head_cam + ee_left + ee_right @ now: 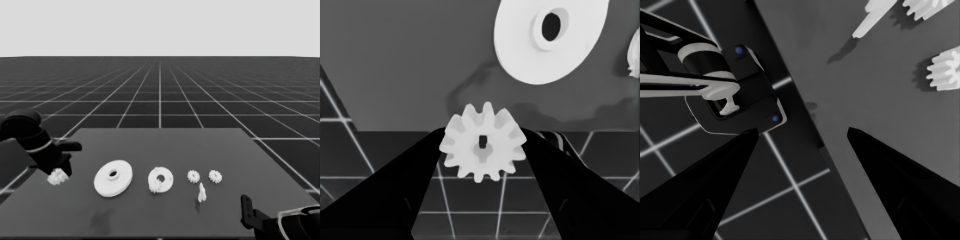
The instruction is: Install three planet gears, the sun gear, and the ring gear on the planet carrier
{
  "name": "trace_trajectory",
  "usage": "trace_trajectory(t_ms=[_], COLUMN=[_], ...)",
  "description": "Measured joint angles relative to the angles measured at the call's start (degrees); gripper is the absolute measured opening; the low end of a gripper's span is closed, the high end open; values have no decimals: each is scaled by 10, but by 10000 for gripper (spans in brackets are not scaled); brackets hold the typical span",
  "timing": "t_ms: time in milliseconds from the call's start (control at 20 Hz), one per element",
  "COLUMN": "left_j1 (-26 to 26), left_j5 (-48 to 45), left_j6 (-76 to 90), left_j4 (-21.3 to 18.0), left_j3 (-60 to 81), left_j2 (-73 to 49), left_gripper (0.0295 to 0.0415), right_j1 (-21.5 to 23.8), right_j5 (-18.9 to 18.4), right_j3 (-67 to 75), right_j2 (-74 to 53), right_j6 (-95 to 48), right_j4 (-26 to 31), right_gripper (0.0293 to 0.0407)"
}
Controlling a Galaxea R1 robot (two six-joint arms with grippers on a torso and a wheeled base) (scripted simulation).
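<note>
Left pincer point(61, 172) at the tabletop's point(165, 220) left end, a gear point(57, 176) at its tips.

Head view: the smaller round part point(160, 179) carries one gear, two more lie right of it. Left wrist: fingers point(395, 190) touch the teeth; rigid, light, best pinched across them. Right wrist: right pincer point(800, 140) spread, empty. No writing.

A dark, flat rectangular table point(150, 210) fills the lower half of the head view, with faint darker smudges near its front edge. On its right part lies a thin white elongated piece point(202, 192), tilted a little from upright in the picture and casting a small shadow. Around and beyond the table a dark floor crossed by a pale square grid point(160, 90) runs to the horizon, with a pale blank band point(160, 27) above. Past the table's edge, the right wrist view shows dark machinery with pale bands and small blue lights point(730, 90).
</note>
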Motion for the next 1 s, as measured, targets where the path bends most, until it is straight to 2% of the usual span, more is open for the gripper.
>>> trace_trajectory(t_ms=[50, 100, 150, 200, 300, 400, 550, 600, 650, 700, 800, 1000], left_j1=[-1, 2, 4, 5, 7, 8, 9, 72, 130, 161, 186, 193], left_j5=[1, -7, -11, -11, -8, -7, -6, -37, -57, -72, -88, -97], left_j6=[0, -214, -293, -265, -184, -141, -119, -119, -107, -91, -70, -60], left_j4=[-1, -4, -2, -1, 0, 2, 2, 75, 118, 141, 159, 166], left_j3=[0, -31, -109, -229, -402, -484, -525, -526, -548, -577, -615, -635], left_j2=[0, 117, 327, 459, 578, 624, 644, 645, 652, 662, 676, 683], left_gripper=[312, 313, 306, 306, 306, 306, 306, 306, 306, 306, 306, 307], right_j1=[0, 0, 0, 0, 0, 0, 0, 0, 0, 0, 0, 0], right_j5=[0, 0, 0, 0, 0, 0, 0, 0, 0, 0, 0, 0], right_j3=[0, 0, 0, 0, 0, 0, 0, 0, 0, 0, 0, 0], right_j2=[0, 0, 0, 0, 0, 0, 0, 0, 0, 0, 0, 0], right_j6=[0, 0, 0, 0, 0, 0, 0, 0, 0, 0, 0, 0], right_j4=[0, 0, 0, 0, 0, 0, 0, 0, 0, 0, 0, 0], right_gripper=[385, 385, 385, 385, 385, 385, 385, 385, 385, 385, 385, 385])
